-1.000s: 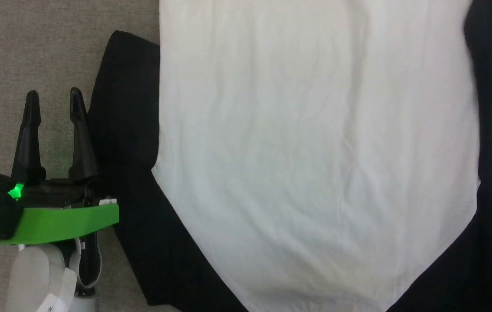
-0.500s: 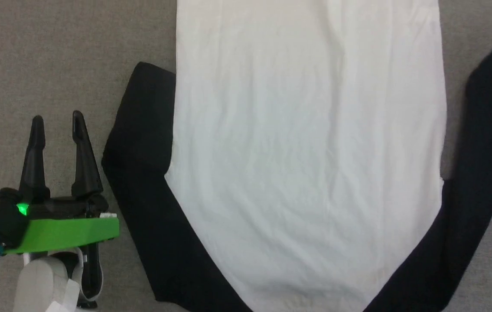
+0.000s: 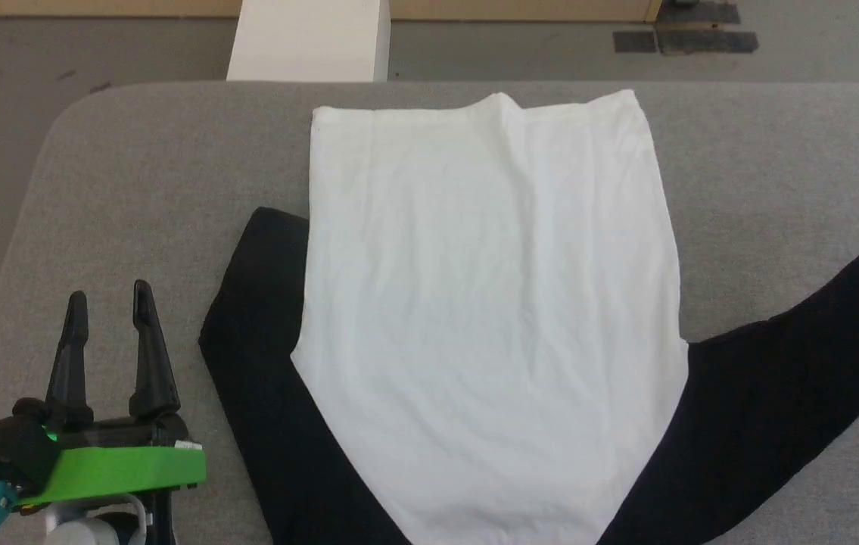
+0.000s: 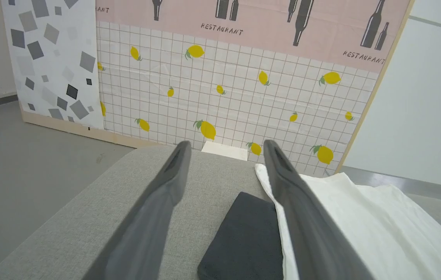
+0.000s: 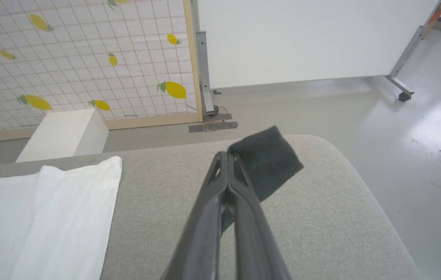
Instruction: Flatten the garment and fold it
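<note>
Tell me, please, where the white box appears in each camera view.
Head view: the white box sits at the top edge, left of centre, beyond the table.
Left wrist view: box at the centre, just past the table's far edge.
Right wrist view: box at the left, on the floor.
Shared landmark: the shirt, its white far hem nearest the box.
</note>
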You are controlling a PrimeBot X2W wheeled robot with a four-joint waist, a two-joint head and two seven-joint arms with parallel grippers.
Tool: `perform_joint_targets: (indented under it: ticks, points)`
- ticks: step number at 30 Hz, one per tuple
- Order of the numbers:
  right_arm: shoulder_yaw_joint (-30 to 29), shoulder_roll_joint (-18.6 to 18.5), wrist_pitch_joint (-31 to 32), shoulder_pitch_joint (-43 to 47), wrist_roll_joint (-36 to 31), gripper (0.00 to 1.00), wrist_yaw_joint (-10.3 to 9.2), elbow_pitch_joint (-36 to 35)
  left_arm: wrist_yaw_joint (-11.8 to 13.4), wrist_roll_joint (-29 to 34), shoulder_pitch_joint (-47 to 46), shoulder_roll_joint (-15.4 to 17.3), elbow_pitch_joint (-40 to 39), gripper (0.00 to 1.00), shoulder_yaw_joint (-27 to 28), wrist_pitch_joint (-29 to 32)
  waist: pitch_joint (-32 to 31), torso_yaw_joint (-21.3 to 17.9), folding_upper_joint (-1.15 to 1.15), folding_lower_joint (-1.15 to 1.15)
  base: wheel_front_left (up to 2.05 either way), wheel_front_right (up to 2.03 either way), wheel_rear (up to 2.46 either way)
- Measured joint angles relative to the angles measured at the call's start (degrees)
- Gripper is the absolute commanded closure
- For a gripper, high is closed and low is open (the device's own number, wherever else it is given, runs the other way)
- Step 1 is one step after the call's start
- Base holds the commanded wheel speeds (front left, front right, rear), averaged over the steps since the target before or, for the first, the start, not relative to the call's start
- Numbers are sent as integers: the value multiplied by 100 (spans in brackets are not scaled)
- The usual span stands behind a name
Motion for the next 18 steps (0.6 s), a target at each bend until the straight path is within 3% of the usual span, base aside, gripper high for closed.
perform_joint_targets:
  ticks: [5,11,18]
  points:
    - [577,162,163,218,608,100,0,-972,0,-2,143,-3,9,0,-7,1,-421,-50,0,0,0,0,0]
    - [1904,565,464,399,1016,100,0,-1726,0,-53,310,-11,30,0,2,1,-831,-22,0,0,0,0,0]
    - [3453,1488,354,408,1212,100,0,-1376,0,-105,349,-13,29,0,-73,0,-955,97,0,0,0,0,0]
